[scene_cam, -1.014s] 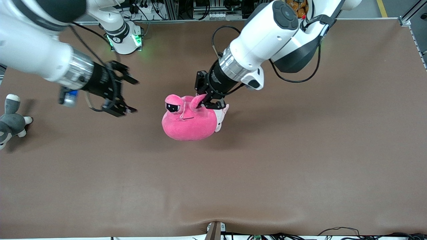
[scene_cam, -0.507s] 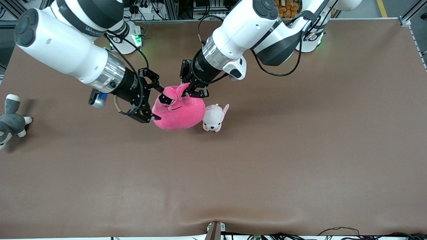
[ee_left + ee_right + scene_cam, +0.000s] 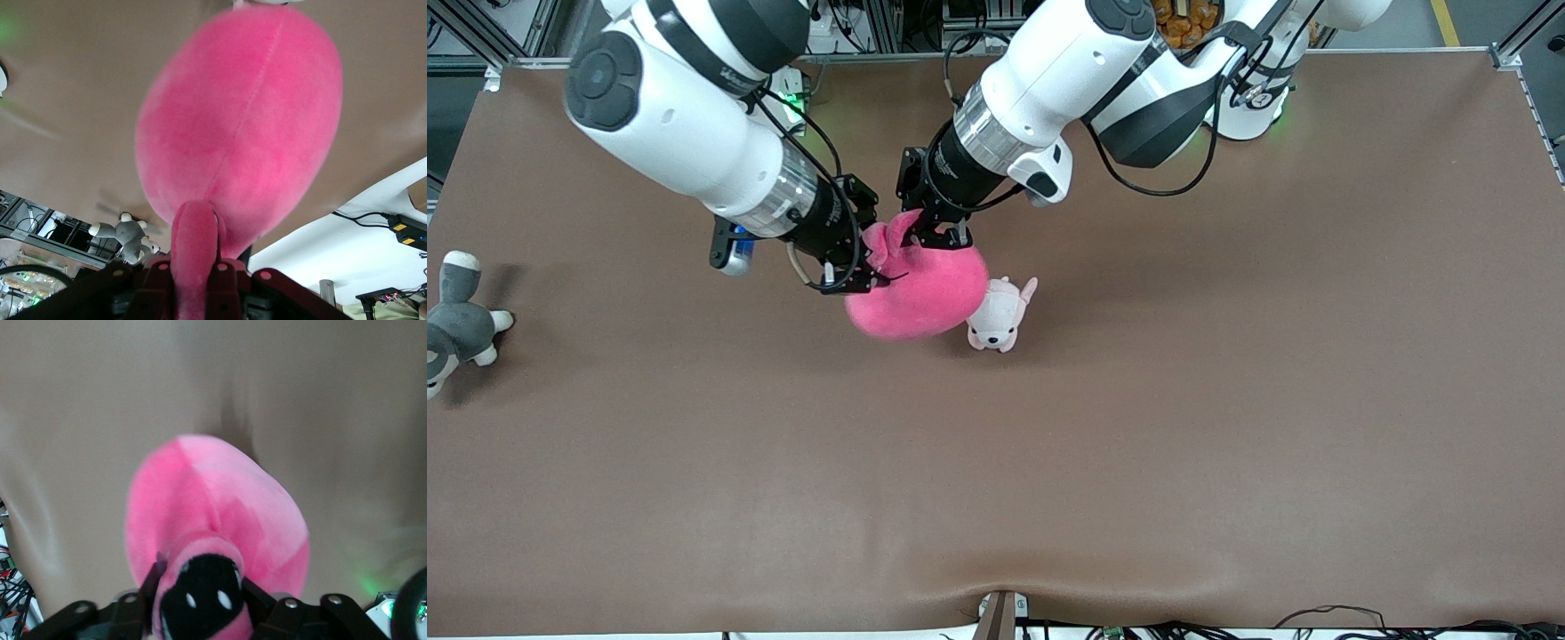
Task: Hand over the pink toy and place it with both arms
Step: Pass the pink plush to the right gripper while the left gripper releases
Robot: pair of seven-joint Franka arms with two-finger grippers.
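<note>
The pink toy (image 3: 925,293) hangs in the air over the middle of the table, held in my left gripper by one of its two eye stalks. My left gripper (image 3: 927,233) is shut on one stalk. In the left wrist view the stalk runs between its fingers (image 3: 195,267) and the toy's round body (image 3: 240,120) hangs below. My right gripper (image 3: 863,265) is closing on the other stalk. In the right wrist view the black-and-white eye sits between its fingers (image 3: 200,593), with the toy's body (image 3: 220,500) under it.
A small pale pink-and-white puppy plush (image 3: 996,320) lies on the table just beside the hanging toy, toward the left arm's end. A grey plush (image 3: 454,324) lies at the right arm's end of the brown table (image 3: 1138,427); it also shows in the left wrist view (image 3: 127,237).
My right gripper moved in from the right arm's end and began closing on the toy's eye stalk. My left gripper carried the toy toward it, uncovering the puppy plush. The toy turned.
</note>
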